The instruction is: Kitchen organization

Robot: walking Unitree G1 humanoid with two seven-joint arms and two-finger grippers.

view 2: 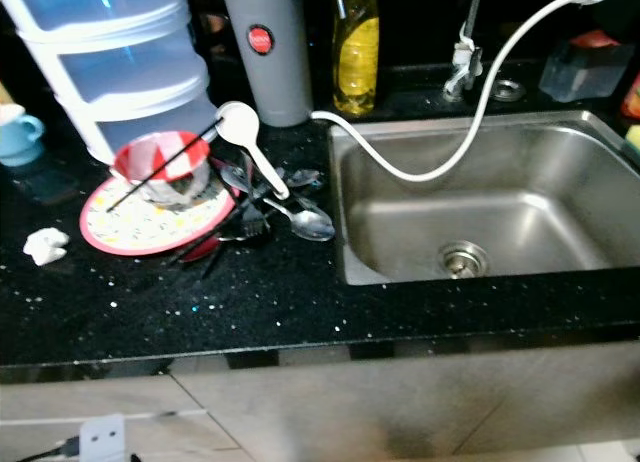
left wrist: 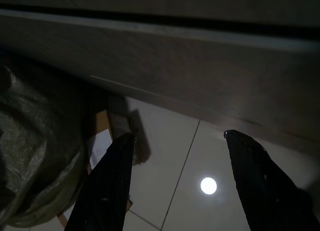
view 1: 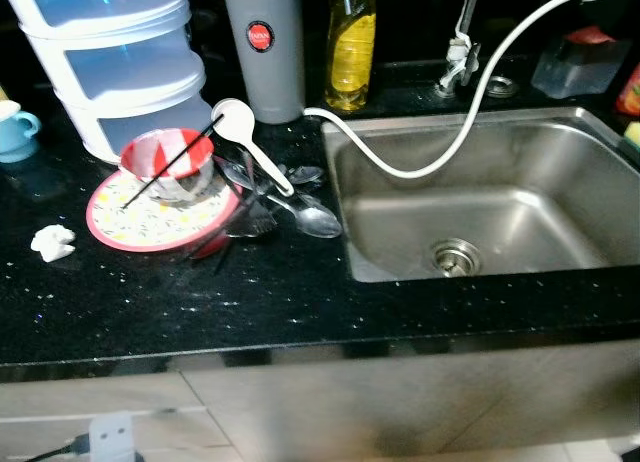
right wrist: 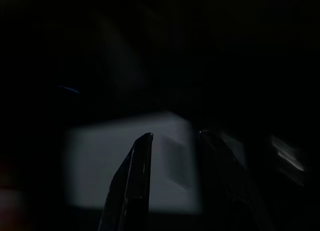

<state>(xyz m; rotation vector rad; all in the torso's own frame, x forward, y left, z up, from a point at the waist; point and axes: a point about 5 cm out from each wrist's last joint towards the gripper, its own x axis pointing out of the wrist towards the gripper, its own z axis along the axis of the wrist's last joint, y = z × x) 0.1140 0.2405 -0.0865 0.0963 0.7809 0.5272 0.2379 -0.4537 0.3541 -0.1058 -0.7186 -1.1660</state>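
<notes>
On the black countertop (view 1: 300,302) lies a pink-rimmed plate (view 1: 125,222), and a red-and-white bowl (view 1: 168,154) stands on it with a thin black stick (view 1: 170,167) across it. A white plastic spoon (view 1: 255,147) rests over a pile of metal spoons (view 1: 305,217) and dark cutlery between plate and sink. The steel sink (view 1: 520,207) is at the right, with a white hose (view 1: 440,160) drooping into it. My left gripper (left wrist: 179,135) hangs open over floor tiles below the counter. My right gripper (right wrist: 175,136) hangs in deep shade.
At the back stand stacked clear plastic drawers (view 1: 115,62), a grey flask (view 1: 262,47), a yellow soap bottle (view 1: 351,47) and the tap (view 1: 460,57). A blue cup (view 1: 15,132) and crumpled tissue (view 1: 52,242) sit far left. A sack (left wrist: 35,156) lies on the floor.
</notes>
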